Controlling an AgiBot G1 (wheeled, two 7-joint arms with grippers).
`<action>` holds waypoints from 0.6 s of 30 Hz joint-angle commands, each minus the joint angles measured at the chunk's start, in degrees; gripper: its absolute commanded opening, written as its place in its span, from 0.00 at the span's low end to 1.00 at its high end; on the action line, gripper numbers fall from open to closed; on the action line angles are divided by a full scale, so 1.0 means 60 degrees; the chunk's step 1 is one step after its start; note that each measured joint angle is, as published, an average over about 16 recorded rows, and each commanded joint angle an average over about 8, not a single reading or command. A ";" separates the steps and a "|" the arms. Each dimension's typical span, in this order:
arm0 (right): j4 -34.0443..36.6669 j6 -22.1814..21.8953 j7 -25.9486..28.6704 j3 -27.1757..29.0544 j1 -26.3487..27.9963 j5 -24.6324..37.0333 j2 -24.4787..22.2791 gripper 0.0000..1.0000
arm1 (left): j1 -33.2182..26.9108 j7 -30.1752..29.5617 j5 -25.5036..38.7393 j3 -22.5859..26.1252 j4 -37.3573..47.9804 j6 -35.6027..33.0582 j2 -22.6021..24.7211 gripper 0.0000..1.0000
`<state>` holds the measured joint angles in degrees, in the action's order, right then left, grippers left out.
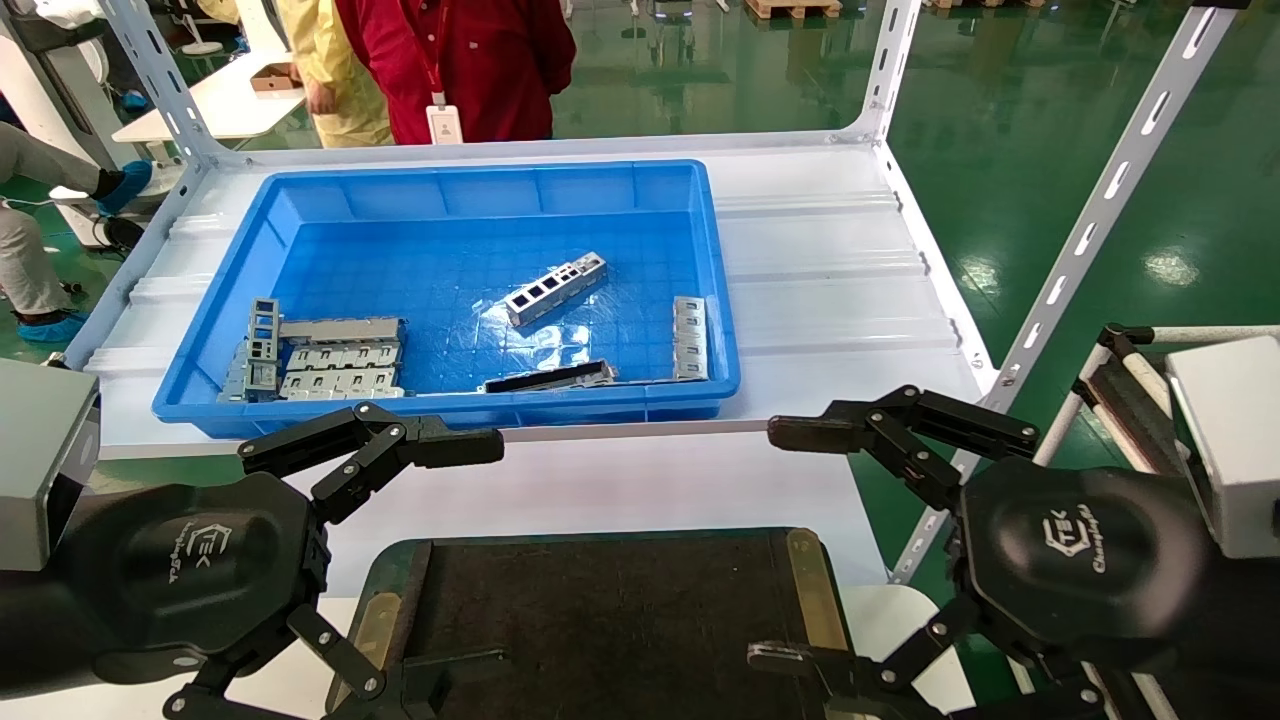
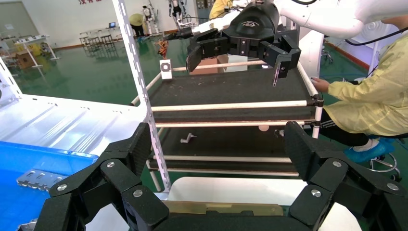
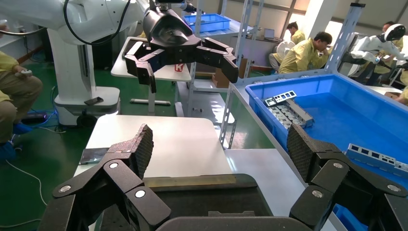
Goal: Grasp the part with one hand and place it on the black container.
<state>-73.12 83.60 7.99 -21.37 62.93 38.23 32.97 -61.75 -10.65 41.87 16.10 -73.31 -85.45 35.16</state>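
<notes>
Both claws stood wide open and held nothing. Left claw (image 1: 455, 570) hung over the near-left corner of the black container (image 1: 600, 610), and right claw (image 1: 790, 545) over its near-right corner, neither touching it. One part (image 1: 556, 288) lay near the middle of the blue bin (image 1: 440, 180), tilted, clear of the other pieces and well beyond the black container, on the white worktop (image 1: 820, 280). The black container's near edge was cut off, and both claws hid its front corners. Inside the blue bin also lay one dark flat strip (image 1: 550, 377) near the front wall, one narrow grey plate (image 1: 689, 337) by the right wall, and a stack of grey slotted plates (image 1: 320, 355) in the front-left corner, too overlapped to count.
</notes>
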 commanded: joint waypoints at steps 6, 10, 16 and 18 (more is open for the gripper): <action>0.0003 0.0002 -0.0001 -0.0001 0.0002 0.0000 0.0001 1.00 | -0.0045 0.0001 0.0046 0.0009 0.0009 0.0043 0.0010 1.00; 0.0004 0.0003 -0.0001 -0.0002 0.0002 0.0000 0.0001 1.00 | -0.0121 0.0024 0.0178 0.0032 0.0043 0.0167 0.0057 1.00; 0.0005 0.0003 -0.0002 -0.0003 0.0003 -0.0001 0.0001 1.00 | -0.0287 0.0135 0.0567 0.0116 0.0191 0.0550 0.0257 1.00; 0.0005 0.0003 -0.0002 -0.0003 0.0003 -0.0001 0.0001 1.00 | -0.0371 0.0174 0.0742 0.0165 0.0276 0.0712 0.0362 1.00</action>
<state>-73.09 83.62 7.98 -21.39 62.94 38.23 32.97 -64.16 -9.58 46.44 17.15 -71.45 -81.11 37.49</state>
